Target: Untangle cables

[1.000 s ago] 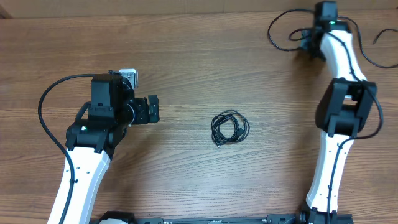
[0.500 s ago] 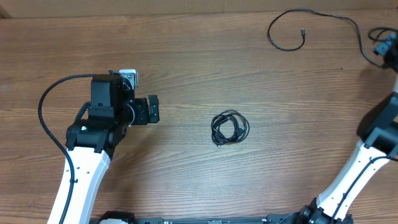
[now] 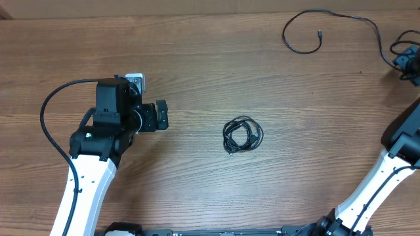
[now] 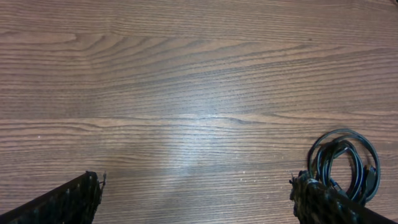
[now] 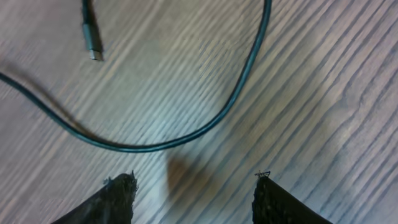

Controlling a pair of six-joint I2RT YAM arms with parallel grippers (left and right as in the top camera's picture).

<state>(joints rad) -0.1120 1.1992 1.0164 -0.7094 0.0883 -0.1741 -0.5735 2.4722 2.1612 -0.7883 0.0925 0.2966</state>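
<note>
The coiled cable bundle [image 3: 243,135] lies mid-tabletop [image 3: 197,39]. Well to its left sits the left tool [image 3: 161,115], its fingers spread wide and empty, with only wood grain between them and the coil. In the left wrist view one fingertip [image 4: 323,200] hides the coil's lower edge. A small white thing [image 3: 136,80], farther left by the arm, is hard to make out. Far up and right of the coil curves a loose cable strand [image 3: 341,14] with its plug end [image 5: 92,43] free. The right tool [image 3: 407,58], cut off at the frame edge, is released, and the strand lies just ahead of its fingers.

Left gripper [image 4: 198,183] has fingers [image 4: 71,202] spread wide apart; right gripper is only partly open.
</note>
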